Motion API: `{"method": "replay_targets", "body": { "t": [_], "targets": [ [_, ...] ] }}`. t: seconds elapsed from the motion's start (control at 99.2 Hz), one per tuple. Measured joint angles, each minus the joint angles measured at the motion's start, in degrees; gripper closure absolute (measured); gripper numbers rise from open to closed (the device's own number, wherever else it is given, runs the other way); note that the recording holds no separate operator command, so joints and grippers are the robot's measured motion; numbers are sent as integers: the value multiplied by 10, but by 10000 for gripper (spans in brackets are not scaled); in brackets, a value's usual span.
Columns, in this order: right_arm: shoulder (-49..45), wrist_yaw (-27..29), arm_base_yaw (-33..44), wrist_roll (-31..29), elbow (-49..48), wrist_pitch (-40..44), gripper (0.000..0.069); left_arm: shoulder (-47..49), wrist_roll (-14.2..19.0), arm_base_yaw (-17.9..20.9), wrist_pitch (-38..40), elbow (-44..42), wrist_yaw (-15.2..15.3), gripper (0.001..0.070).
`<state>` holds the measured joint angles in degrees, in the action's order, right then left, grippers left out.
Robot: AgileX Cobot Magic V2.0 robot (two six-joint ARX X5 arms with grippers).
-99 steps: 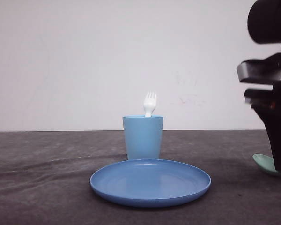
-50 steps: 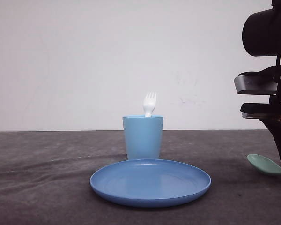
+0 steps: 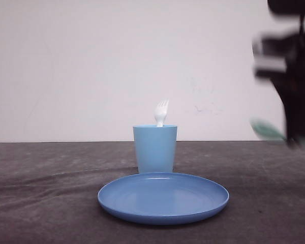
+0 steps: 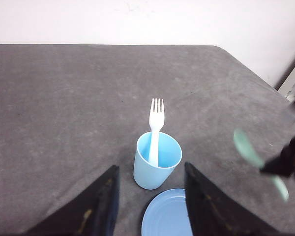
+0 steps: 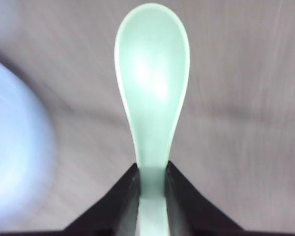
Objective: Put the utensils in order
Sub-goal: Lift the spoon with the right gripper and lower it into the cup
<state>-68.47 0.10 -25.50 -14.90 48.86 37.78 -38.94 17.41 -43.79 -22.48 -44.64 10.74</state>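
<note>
Now right pincer (image 5: 151, 196) pinching smooth mint spoon (image 5: 152, 93), oval bowl, glossy plastic

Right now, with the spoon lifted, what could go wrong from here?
The right gripper pinches the spoon around the middle, so it could pivot or slip. The fork already stands in the cup; the spoon may knock it or tip the cup onto the plate.

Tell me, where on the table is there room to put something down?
The dark table is bare on the left, all the way from the plate and the cup to the edge. The middle is crowded: the cup holding the fork stands right behind the plate. On the right, the right gripper holds the spoon.
</note>
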Motion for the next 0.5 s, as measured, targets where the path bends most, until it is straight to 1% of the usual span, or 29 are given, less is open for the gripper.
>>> {"method": "replay_targets", "body": {
  "t": [0.111, 0.222, 0.343, 0.504],
  "targets": [
    [38, 2, -26, 0, 43, -47, 628, 0, 0, 0, 0, 0, 0, 474],
    [41, 2, -65, 1, 64, -118, 629, -1, 0, 0, 0, 0, 0, 474],
    [15, 2, -109, 5, 65, -205, 629, -2, 0, 0, -1, 0, 0, 474],
    [-53, 13, -149, 27, 65, -321, 629, -5, 1, 0, -10, 0, 0, 474]
  ]
}}
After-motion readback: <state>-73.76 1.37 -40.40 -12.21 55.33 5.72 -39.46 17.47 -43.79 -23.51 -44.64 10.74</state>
